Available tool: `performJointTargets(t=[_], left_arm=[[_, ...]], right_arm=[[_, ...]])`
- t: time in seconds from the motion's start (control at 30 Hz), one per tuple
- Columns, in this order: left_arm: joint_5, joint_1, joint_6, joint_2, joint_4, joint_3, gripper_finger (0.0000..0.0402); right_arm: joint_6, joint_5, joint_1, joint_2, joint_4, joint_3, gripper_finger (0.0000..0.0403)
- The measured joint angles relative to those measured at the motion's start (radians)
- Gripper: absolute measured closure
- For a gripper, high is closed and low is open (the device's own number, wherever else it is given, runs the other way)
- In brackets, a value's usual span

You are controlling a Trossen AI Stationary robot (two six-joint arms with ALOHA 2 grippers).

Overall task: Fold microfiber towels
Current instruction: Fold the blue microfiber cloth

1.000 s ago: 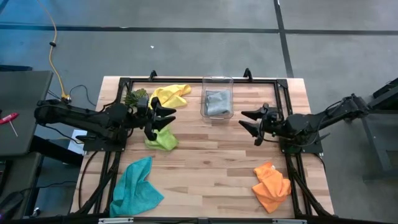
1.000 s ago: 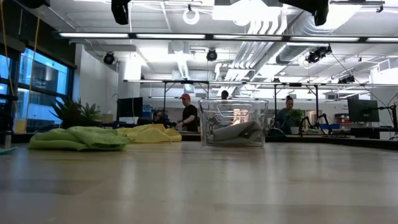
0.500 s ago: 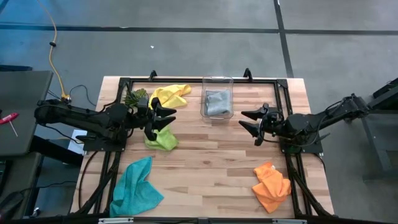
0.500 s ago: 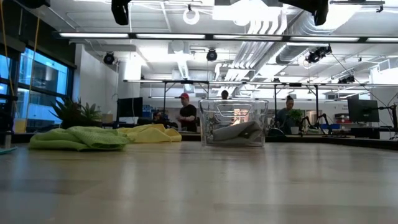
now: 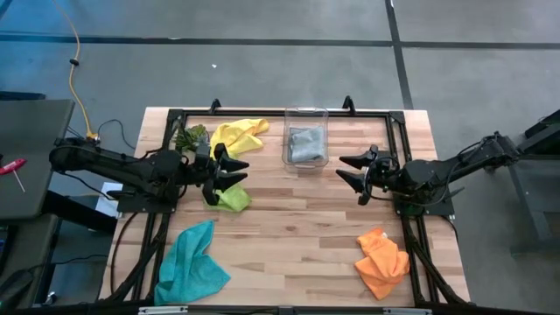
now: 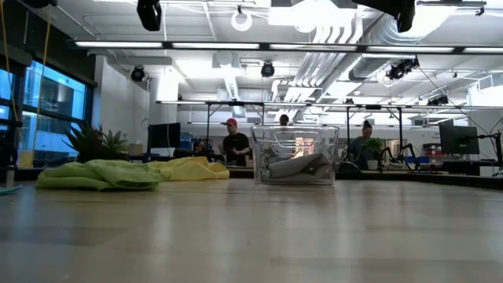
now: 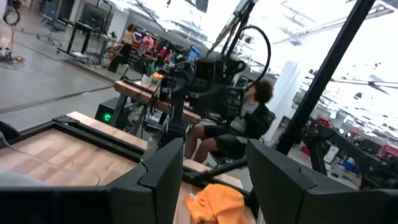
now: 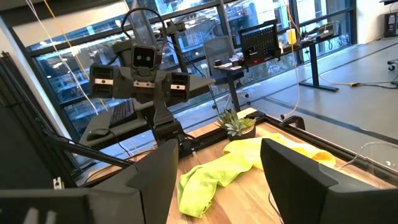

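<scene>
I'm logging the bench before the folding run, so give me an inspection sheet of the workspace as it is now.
Surface: wooden table.
Job's things: yellow towel, lime towel, teal towel, orange towel, all crumpled; grey towel in the clear box.
Clutter: leafy clump.
Grippers: left gripper open over the lime towel; right gripper open, empty.
Cables: yellow cable on the floor.
Surroundings: people at benches.

The left gripper (image 5: pixel 229 169) points toward 3 o'clock, its fingers part open. The right gripper (image 5: pixel 347 172) points toward 9 o'clock, fingers part open too. Both hold nothing.
</scene>
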Motion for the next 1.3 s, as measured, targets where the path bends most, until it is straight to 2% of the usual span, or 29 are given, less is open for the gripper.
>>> performJointTargets(t=[0.5,0.77,0.9,1.0,1.13,1.3], left_arm=[[0.003,-0.15,0.0,0.0,-0.129,0.008,0.0234],[0.005,-0.234,0.071,0.019,-0.545,0.185,0.0234],[0.011,-0.251,0.086,0.047,-0.599,0.238,0.0234],[0.065,-0.262,0.094,0.079,-0.66,0.277,0.0234],[0.143,-0.29,0.104,0.147,-0.849,0.335,0.0234],[0.242,-0.376,0.024,0.25,-1.067,0.378,0.0234]], right_arm=[[0.002,0.0,0.0,0.0,0.0,0.0,0.0181],[0.0,0.0,0.0,0.0,0.0,0.0,0.0181],[0.0,0.0,0.0,0.0,0.0,0.0,0.0181],[0.0,0.0,0.0,0.0,0.0,0.0,0.0181],[0.0,0.0,0.0,0.0,0.0,0.0,0.0181],[0.01,0.0,0.0,0.0,-0.002,0.0,0.0181]])
